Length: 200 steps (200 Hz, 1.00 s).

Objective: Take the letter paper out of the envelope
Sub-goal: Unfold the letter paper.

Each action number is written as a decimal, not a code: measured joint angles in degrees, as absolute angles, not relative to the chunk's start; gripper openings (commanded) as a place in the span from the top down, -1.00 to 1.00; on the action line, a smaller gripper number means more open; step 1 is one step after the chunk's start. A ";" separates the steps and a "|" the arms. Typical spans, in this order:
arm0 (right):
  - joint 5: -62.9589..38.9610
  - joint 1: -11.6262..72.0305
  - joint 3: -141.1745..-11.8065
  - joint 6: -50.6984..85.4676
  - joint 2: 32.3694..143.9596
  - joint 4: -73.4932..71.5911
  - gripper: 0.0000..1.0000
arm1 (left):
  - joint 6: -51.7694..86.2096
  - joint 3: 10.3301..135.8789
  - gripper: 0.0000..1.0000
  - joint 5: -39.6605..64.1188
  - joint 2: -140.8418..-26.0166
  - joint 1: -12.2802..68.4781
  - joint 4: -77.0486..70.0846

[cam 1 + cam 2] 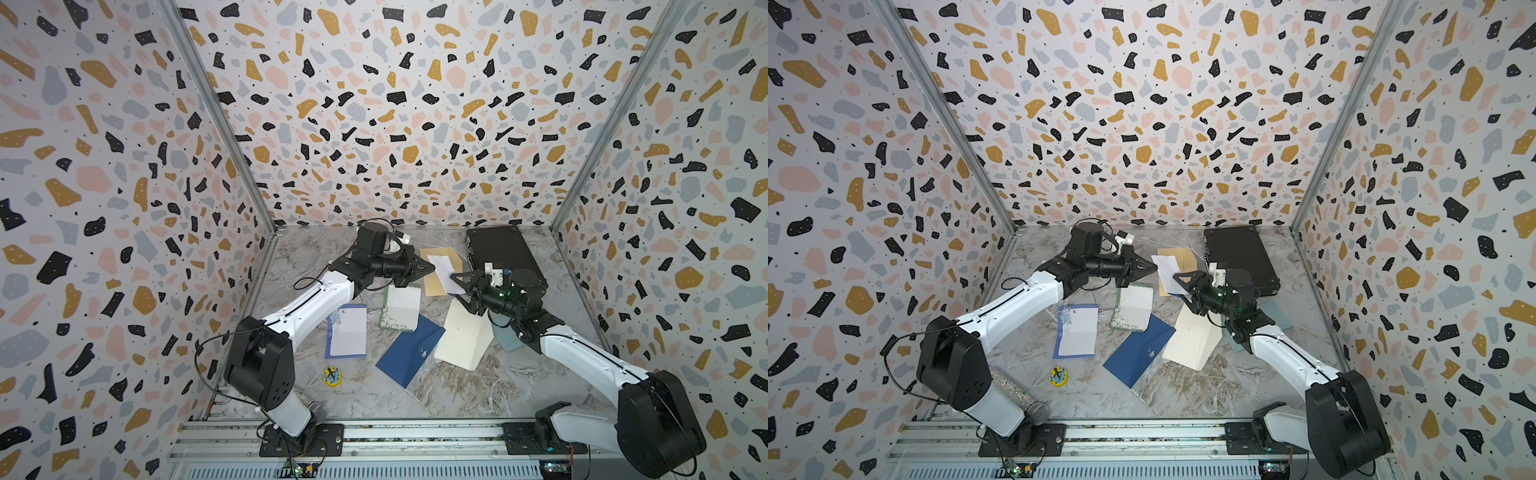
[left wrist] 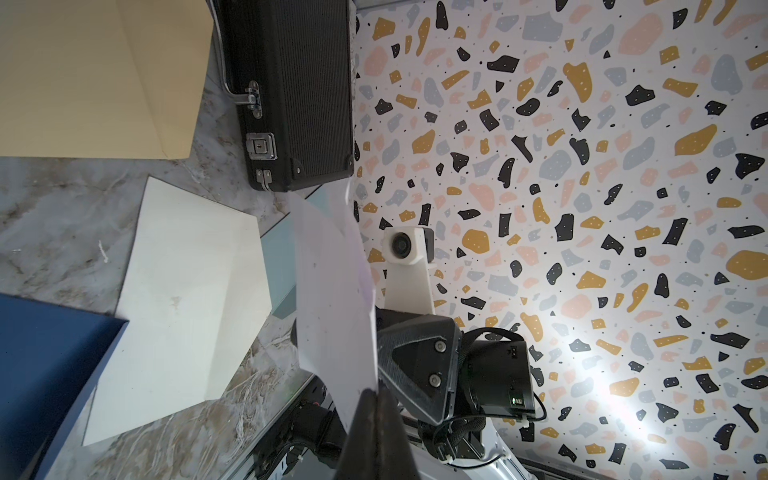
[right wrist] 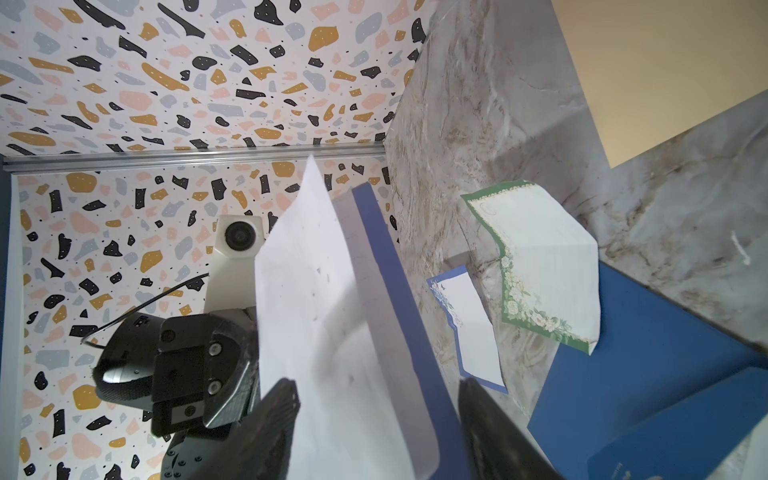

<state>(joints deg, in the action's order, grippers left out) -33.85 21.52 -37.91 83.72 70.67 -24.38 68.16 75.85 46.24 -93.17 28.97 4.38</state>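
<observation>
Left claw [image 1: 431, 266], clenched, pinched 1 corner of the white letter paper [image 1: 444, 272], held aloft right of centre in both top views above the tan envelope [image 1: 432, 286] on the desk [image 1: 457, 395]; right claw [image 1: 455, 284] gaped, released, around it.

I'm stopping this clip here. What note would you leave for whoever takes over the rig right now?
Left gripper: shut on one edge of the white sheet, holding it in the air.
Right gripper: jaws apart around the sheet's other end, not clamped.
Things: the sheet hangs above the tan envelope, which lies flat on the table; a cream envelope and a dark blue envelope lie nearby.
Done: the sheet is clear of every envelope.
Left: probably lay it down and release.
</observation>
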 measured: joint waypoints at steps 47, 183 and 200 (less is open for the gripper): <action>-33.89 21.21 -38.35 82.08 69.97 -21.74 -0.24 | 68.16 75.61 1.00 46.24 -93.30 28.97 4.23; -33.39 21.10 -45.78 73.65 69.38 -5.50 -0.34 | 67.13 75.68 1.00 46.33 -93.71 28.97 5.28; -33.71 21.10 -45.01 75.92 70.02 -9.26 -0.31 | 67.13 75.68 1.00 46.46 -93.73 28.97 5.21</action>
